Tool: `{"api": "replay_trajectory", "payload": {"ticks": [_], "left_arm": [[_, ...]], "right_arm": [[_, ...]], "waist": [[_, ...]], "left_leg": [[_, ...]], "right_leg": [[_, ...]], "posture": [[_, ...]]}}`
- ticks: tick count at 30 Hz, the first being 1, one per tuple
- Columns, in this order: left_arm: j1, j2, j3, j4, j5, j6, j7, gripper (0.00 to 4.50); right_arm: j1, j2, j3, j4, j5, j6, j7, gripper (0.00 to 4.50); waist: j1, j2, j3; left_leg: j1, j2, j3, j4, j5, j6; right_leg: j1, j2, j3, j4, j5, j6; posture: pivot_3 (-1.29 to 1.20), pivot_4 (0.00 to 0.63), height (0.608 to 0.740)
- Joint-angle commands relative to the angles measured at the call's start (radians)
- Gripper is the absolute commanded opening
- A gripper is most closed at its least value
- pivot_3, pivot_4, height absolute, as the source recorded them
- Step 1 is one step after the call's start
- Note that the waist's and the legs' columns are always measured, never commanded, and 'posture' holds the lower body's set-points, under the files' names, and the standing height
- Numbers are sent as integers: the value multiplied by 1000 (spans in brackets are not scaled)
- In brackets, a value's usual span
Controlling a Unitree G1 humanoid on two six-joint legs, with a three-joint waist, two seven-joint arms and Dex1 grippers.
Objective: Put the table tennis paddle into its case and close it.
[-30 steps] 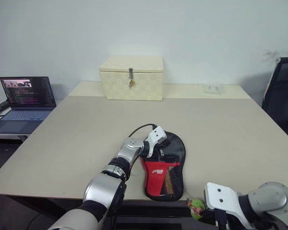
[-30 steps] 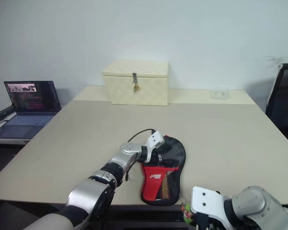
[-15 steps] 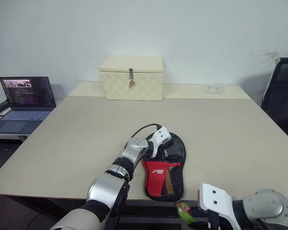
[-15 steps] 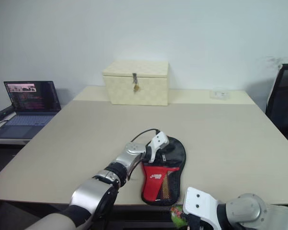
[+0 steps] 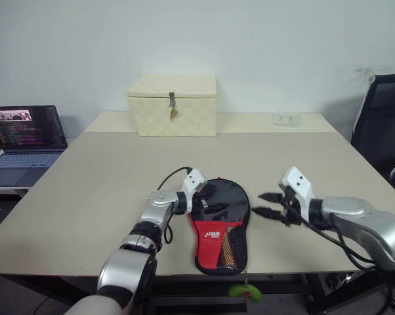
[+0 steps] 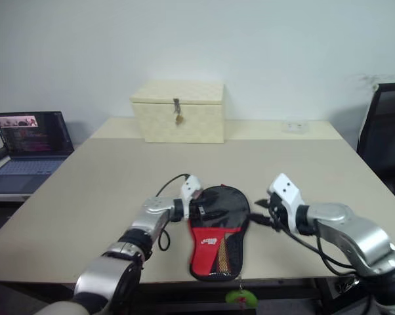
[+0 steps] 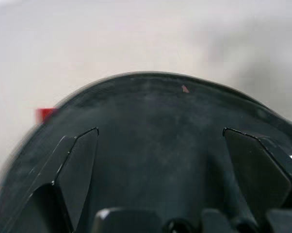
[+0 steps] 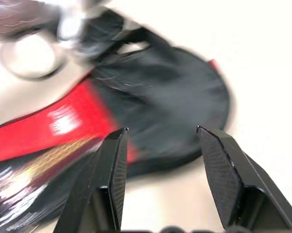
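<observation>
- We see the paddle-shaped black fabric case with red panel (image 5: 220, 220) lying flat at lower centre on the beige bench (image 5: 105, 177); the paddle is presumably inside.
- Left end effector (image 5: 199, 202), fingers apart, presses the case's left edge, likely steadying it.
- Right end effector (image 5: 268, 204), fingers apart and empty, hovers just right of the case, likely aiming for the zip.

Small white logo on the red panel of the case (image 5: 219, 223), low in the centre of the head view; lettering too small to read. Lines of text on the laptop screen (image 5: 23, 126) at the left edge, likewise illegible. No other readable text, number or sign.
</observation>
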Motion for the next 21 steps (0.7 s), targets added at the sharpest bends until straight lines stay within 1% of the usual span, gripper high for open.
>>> {"api": "replay_trajectory", "payload": {"ticks": [1,4,7,9,11,13,17,19,21], "left_arm": [[106,61,51,-337,-105,160,10,4500],[283,125,82,-618,-154,298,61,4500],[388,146,98,-802,-188,406,137,4500],[424,161,104,-865,-206,446,163,4500],[410,172,84,-870,-191,454,182,4500],[393,194,86,-857,-199,457,178,4500],[405,223,79,-840,-211,458,168,4500],[405,222,90,-846,-229,477,181,4500],[386,217,91,-821,-233,470,190,4500]], "right_arm": [[-54,45,-3,200,-101,-198,79,2415],[-99,78,-19,388,-152,-313,142,2415],[-138,65,-37,553,-199,-417,217,2415],[-157,50,-55,638,-213,-455,256,2415],[-192,27,-73,738,-234,-496,289,2415],[-214,10,-85,783,-250,-514,307,2415],[-232,2,-115,813,-263,-507,319,2415],[-233,-16,-118,794,-273,-493,337,2415],[-253,-27,-124,816,-288,-494,340,2415]], "waist": [[3,0,0],[8,1,0],[15,3,2],[23,3,2],[24,4,2],[24,4,3],[10,5,3],[6,6,4],[5,6,4]], "left_leg": [[-1,2,-1,0,0,0],[-4,6,0,0,-1,1],[-4,7,-1,1,-2,3],[-5,6,-2,3,-2,3],[-5,7,-2,3,-2,3],[-4,6,-2,3,-2,4],[0,7,2,2,-2,4],[1,9,4,1,-2,4],[1,11,4,1,-2,4]], "right_leg": [[-1,0,0,0,0,0],[-3,-1,0,-1,0,-1],[-3,-4,1,-2,0,-1],[-3,-4,0,-1,1,-2],[-2,-4,0,-1,1,-3],[-1,-1,0,-1,2,-3],[0,0,1,-1,2,-3],[0,0,2,-1,2,-3],[0,1,2,-1,2,-4]], "posture": [[0,150,740],[0,150,740],[0,150,740],[0,150,740],[0,150,740],[0,150,740],[0,150,740],[0,150,740],[0,150,740]]}}
